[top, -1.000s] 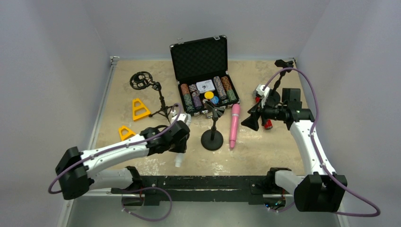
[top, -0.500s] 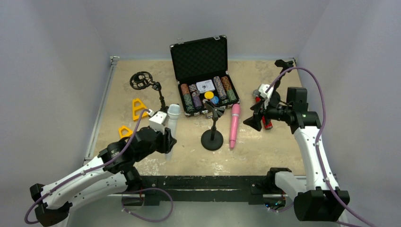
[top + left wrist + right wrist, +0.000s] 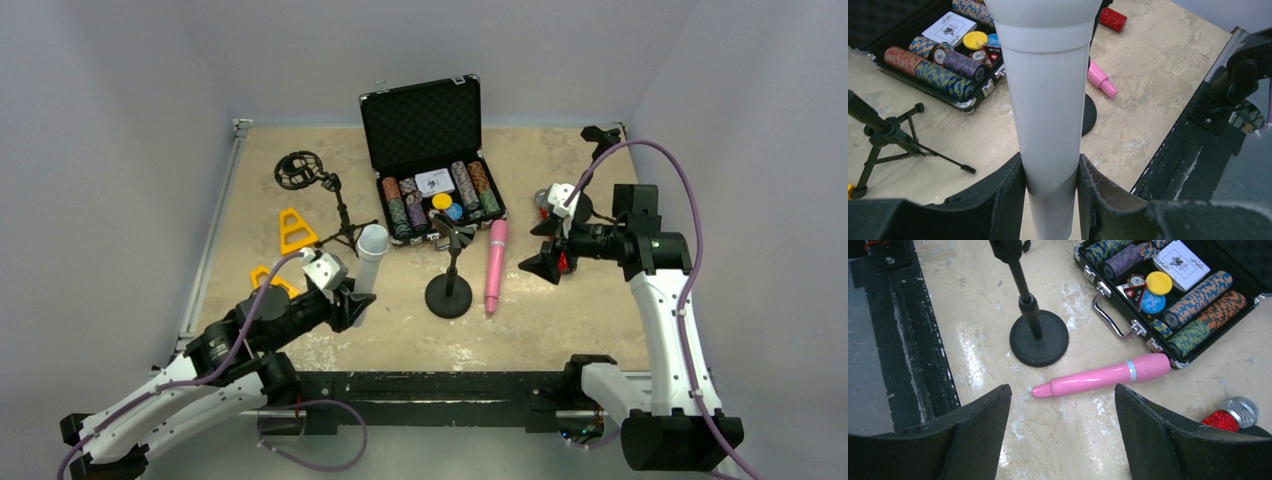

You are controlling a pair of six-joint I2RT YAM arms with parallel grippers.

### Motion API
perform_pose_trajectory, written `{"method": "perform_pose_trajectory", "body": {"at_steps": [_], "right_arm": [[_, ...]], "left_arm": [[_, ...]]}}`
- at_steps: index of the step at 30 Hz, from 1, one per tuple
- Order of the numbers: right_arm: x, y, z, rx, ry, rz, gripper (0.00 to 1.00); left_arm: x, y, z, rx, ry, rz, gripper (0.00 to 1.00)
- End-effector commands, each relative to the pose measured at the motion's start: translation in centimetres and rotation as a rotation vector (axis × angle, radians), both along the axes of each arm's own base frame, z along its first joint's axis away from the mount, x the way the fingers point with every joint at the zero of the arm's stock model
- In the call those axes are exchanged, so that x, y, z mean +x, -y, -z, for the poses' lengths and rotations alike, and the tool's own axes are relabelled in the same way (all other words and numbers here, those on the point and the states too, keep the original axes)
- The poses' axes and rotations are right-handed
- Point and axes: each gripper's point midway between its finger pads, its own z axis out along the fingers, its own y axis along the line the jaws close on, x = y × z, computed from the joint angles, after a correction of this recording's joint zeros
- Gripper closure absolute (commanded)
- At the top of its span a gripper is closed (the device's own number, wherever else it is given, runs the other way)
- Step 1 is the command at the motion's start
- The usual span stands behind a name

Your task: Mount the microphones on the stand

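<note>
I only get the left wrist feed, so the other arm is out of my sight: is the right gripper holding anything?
Observer: No. The right gripper is open and empty.
Operator: I see only a red stub. Has that one a head?
Observer: Yes, the red microphone ends in a silver grille.
Operator: Is the round-base stand free for the white microphone in my left gripper?
Observer: From above, nothing looks clipped into it.
</note>
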Motion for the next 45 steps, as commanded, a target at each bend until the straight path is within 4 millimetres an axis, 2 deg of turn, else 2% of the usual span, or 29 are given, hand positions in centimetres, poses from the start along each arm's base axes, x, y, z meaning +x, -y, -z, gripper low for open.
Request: {"method": "perform_pose_trajectory", "body": {"at_steps": [1,5,10,15,19,22,26,30,35,41,45], "right_arm": [[-1.7,-1.0,-1.6,0.022,0.060,-0.097,0.20],[-1.8,-1.1,-2.0,0.018,0.085,-0.119,0.20],[-2.9,-2.5,-2.7,0.027,0.078,-0.215,0.20],[-3.4,-3.8,-2.9,-0.008,0.082,-0.293,0.19],[-3.5,-5.3,-3.4,-0.027,0.082,-0.348,0.19],[-2.1,-6.6,-4.8,-0.009,0.109,-0.317,0.20],[-0.7,-7.8,-5.8,0.050,0.042,-0.244,0.20],[-0.6,-9.1,-4.6,0.099,-0.001,-0.242,0.20],[1.0,-9.8,-2.4,0.152,0.019,-0.194,0.20],[0.9,-10.4,-3.4,0.191,0.015,-0.224,0.20],[-0.1,-10.5,-2.6,0.206,-0.021,-0.254,0.20]], "left_arm": [[-0.5,2.1,-1.4,-0.046,0.088,0.117,1.00],[-0.9,3.1,-2.0,-0.075,0.122,0.177,1.00],[-1.1,3.8,-3.0,-0.077,0.172,0.222,1.00],[-1.3,4.8,-2.7,-0.071,0.172,0.269,1.00],[-0.8,4.7,-2.6,-0.065,0.173,0.244,1.00],[-0.4,4.3,-2.3,-0.058,0.180,0.216,1.00],[-0.2,4.1,-1.5,-0.064,0.163,0.191,1.00],[-0.2,3.7,-1.0,-0.082,0.159,0.169,1.00],[-0.2,3.1,-0.7,-0.088,0.161,0.148,1.00],[-0.3,2.7,-0.6,-0.078,0.151,0.138,1.00],[-0.4,2.4,-0.9,-0.090,0.154,0.134,1.00]]}}
